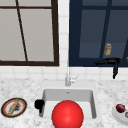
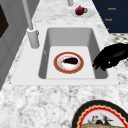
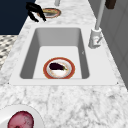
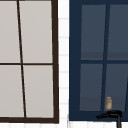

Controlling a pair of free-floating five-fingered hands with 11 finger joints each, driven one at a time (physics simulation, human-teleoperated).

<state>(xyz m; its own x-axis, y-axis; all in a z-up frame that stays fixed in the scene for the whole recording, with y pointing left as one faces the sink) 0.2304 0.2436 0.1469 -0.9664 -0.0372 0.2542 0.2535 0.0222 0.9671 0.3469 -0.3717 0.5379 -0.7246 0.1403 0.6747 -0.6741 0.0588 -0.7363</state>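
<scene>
- The left hand (image 1: 39, 104) is hovering at the left rim of the sink (image 1: 93, 100), down near the counter; in the left side view the same hand (image 2: 110, 57) is hanging over the near edge of the basin with its fingers curled downward and gripping nothing
- The right hand (image 1: 110, 64) is floating high on the right, in front of the dark blue cabinet (image 1: 98, 32), with its fingers stretched out flat towards the left and its thumb hanging down; it is holding nothing, and it is showing again low in the upper view (image 4: 111, 115)
- A small jar (image 1: 107, 49) is sitting behind the cabinet glass, just above the right hand
- A red-rimmed plate (image 2: 68, 62) is lying on the sink floor, carrying a dark eggplant (image 2: 70, 60); the left hand is nearest to it, well above it and apart from it
- A red ball (image 1: 67, 115) is covering the near part of the basin in the front view
- A faucet (image 1: 68, 77) is standing at the far edge of the sink
- A patterned plate (image 1: 14, 107) is resting on the counter to the left, and a white plate (image 1: 117, 115) with a dark red fruit (image 1: 120, 108) to the right
</scene>
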